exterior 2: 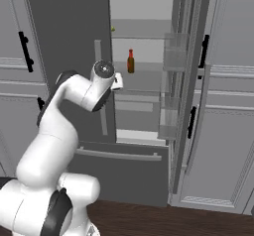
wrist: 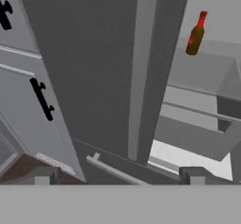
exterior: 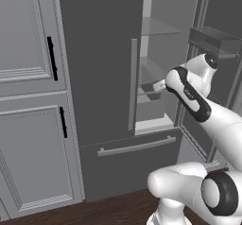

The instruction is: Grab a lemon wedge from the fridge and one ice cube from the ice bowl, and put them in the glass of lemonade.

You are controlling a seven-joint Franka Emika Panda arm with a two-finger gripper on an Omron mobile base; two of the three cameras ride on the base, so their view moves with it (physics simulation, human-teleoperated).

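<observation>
1. The fridge (exterior: 101, 77) is standing with its left door shut and its right door (exterior 2: 184, 96) swung wide open, so the glass shelves and pale interior are showing
2. The white arm is reaching up from the base toward the open compartment, and the gripper (wrist: 117, 173) is sitting at the edge of the shut left door, beside its long pale bar handle (exterior: 133, 84)
3. In the hand view the two dark fingertips are standing far apart at the bottom, with nothing between them, so the hand is spread wide and holding nothing
4. A small brown bottle (exterior 2: 130, 61) with a red cap is standing upright on a middle shelf, toward the back of the compartment
5. A tiny yellow-green speck, apparently the lemon wedge (exterior 2: 113, 29), is lying on the shelf above the bottle, at its left end; it is too small to tell more
6. Light grey panelled cabinets (exterior: 28, 101) with black handles are flanking the fridge on both sides
</observation>
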